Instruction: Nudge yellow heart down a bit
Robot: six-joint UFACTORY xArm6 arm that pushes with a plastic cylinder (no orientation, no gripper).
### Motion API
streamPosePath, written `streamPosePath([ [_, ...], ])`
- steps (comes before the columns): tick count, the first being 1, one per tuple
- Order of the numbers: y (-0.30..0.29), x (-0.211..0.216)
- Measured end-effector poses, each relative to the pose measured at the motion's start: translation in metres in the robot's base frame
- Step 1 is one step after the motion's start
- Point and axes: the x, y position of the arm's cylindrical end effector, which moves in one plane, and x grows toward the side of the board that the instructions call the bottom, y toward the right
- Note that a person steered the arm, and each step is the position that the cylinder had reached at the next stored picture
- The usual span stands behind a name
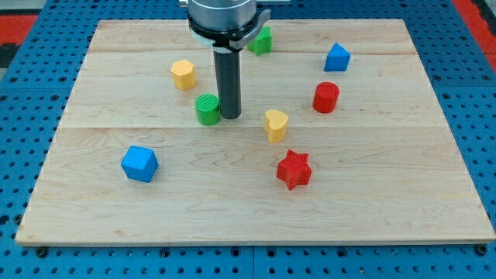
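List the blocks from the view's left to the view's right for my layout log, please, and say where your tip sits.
Blue cube → yellow block → green cylinder → green block → yellow heart → red star → red cylinder → blue block. My tip sits just right of the green cylinder.

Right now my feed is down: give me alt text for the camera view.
My tip rests beside a green cylinder, left of and slightly above the yellow heart at mid-board. Around them on the wooden board sit a red star, red cylinder, two blue blocks, a yellow block and another green block.
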Motion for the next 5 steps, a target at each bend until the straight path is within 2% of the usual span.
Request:
streamPosePath([
  [2,0.096,-0.02],
  [4,0.168,-0.016],
  [5,0.176,-0.017],
])
